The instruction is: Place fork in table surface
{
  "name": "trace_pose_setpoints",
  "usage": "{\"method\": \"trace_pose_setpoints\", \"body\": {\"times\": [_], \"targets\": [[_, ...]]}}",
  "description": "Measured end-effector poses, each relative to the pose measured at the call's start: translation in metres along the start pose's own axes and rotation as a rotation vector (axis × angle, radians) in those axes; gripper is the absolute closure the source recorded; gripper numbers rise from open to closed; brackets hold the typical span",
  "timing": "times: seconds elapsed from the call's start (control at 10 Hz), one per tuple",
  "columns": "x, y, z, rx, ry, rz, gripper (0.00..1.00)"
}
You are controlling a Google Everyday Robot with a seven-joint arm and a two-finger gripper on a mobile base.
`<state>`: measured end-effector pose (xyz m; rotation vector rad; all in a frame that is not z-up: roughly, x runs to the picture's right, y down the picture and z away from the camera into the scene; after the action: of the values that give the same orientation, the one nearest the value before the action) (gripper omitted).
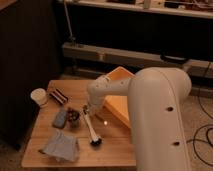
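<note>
The slim, shiny silver metal fork (106,121) showed only as a thin glint close beside the gripper (86,109), between it and the yellow plastic bin (120,102). It seemed to lie on the light-brown wooden plank counter (115,150). The gripper hung low over the counter, and I cannot tell its grip. If the fork did rest there, it probably still had to be gripped and lifted.
</note>
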<state>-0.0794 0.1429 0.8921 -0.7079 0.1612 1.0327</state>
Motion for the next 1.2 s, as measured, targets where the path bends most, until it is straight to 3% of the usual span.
{"method": "trace_pose_setpoints", "body": {"times": [0.2,0.5,0.7,1.0,1.1,1.2], "targets": [[-0.001,0.005,0.002,-0.003,0.008,-0.001,0.99],[-0.003,0.010,-0.001,0.009,0.019,0.042,1.00],[-0.002,0.000,-0.026,0.026,0.001,0.107,1.00],[0.001,-0.009,-0.095,0.030,-0.068,0.185,1.00],[0.004,-0.008,-0.120,0.010,-0.098,0.198,1.00],[0.009,-0.006,-0.153,-0.045,-0.144,0.202,1.00]]}}
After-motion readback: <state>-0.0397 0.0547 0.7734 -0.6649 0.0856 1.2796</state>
